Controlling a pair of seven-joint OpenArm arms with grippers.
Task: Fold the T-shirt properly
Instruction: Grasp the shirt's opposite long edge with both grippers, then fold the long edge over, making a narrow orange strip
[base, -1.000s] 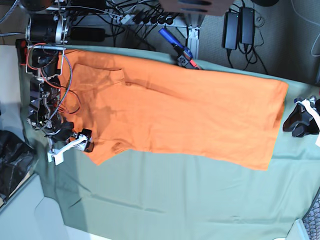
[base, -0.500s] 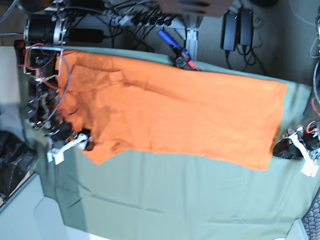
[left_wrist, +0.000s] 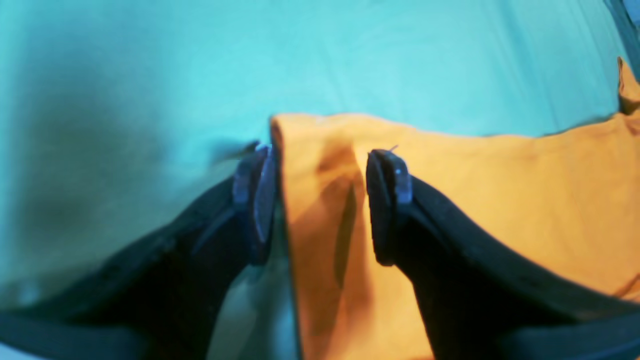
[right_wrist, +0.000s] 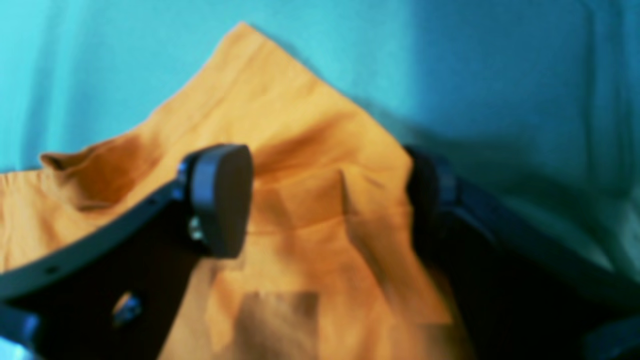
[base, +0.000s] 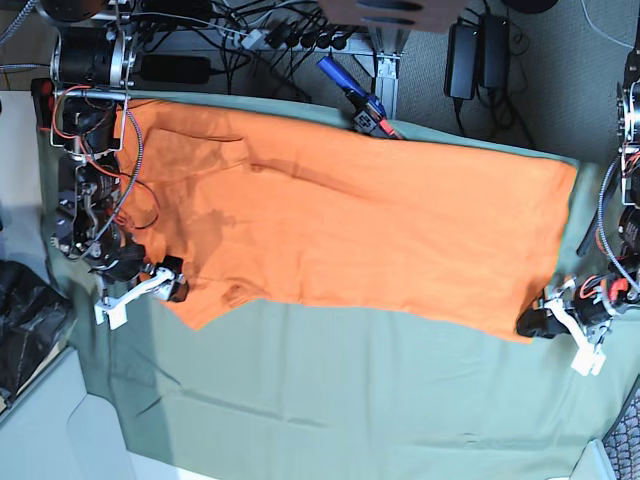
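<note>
T-shirt: Your orange T-shirt lies spread flat across the far half of the green cloth cover on the surface, long axis running side to side in the base view.

Left end effector: You have the left end effector at the T-shirt's near corner on the base view's right. Its fingers are spread; one sits off the cloth edge over the cover, the other over orange fabric. You cannot tell whether either touches the cloth.

Right end effector: Your right end effector is at the T-shirt's near corner on the opposite side, by the sleeve. Its pads stand wide apart with a rumpled point of fabric between them, not pinched.

Around the T-shirt: Beyond its far edge you have a power strip with tangled cables, two black power bricks, and a blue-handled tool touching or just overlapping the cover's far edge. A black bag sits off the cover, beside the right end effector.

In the way: The right arm's frame and red wiring overhang the T-shirt's sleeve-side edge, hiding a strip of it from the base camera.

Only in the base view: The whole garment outline and both arms at once.

Only in the wrist views: The gap between each pair of fingers, and the folds at the sleeve corner; both are blurred and tinted cyan.
</note>
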